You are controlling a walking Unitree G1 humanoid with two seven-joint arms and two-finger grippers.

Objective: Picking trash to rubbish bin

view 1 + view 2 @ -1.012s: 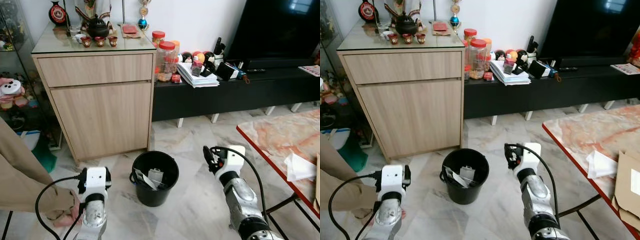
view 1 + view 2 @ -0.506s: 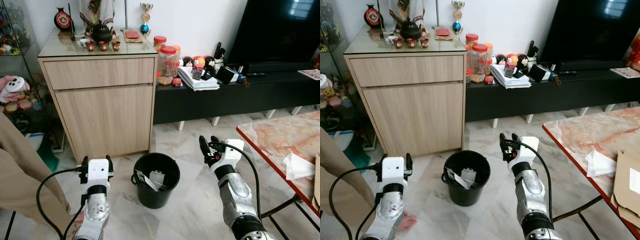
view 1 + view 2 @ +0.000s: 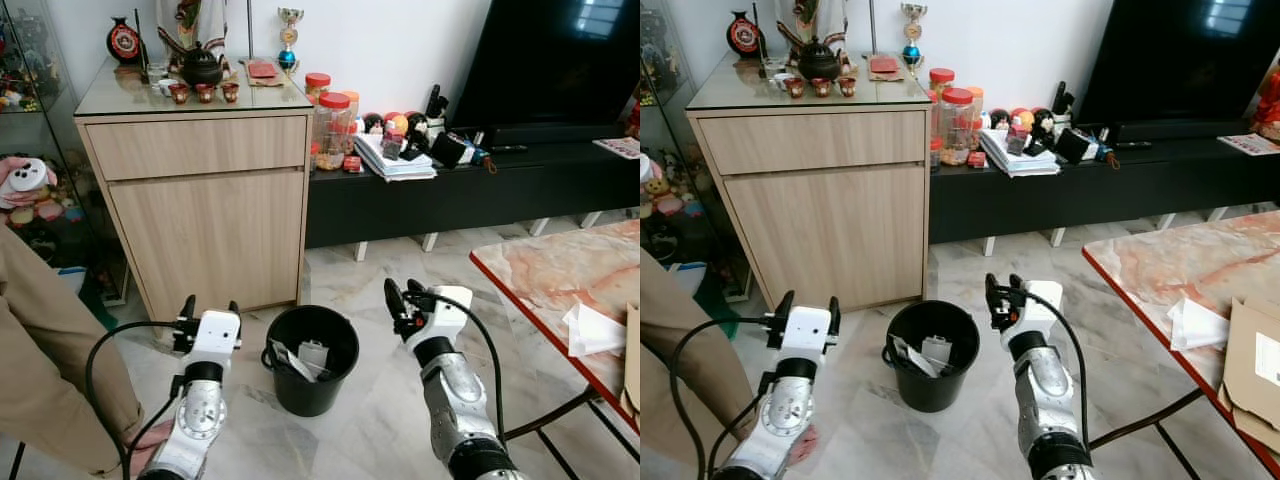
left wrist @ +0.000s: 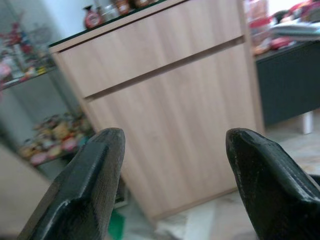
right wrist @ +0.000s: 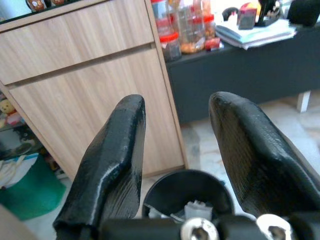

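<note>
A black rubbish bin stands on the marble floor in front of the wooden cabinet. White paper scraps lie inside it. My left gripper hovers open just left of the bin, nothing between its fingers. On the bin's right side my right gripper is also open and empty, fingers pointing forward. The right wrist view looks past its fingers to the bin's rim below. A crumpled white tissue lies on the red-edged marble table at the right.
A person in beige trousers stands close at my left, with a foot near my left arm. A low black TV bench with jars and papers runs behind. A cardboard piece lies on the table.
Both grippers have risen and drawn closer to the bin, the left one's fingers now showing. The camera has tilted and shifted a little.
</note>
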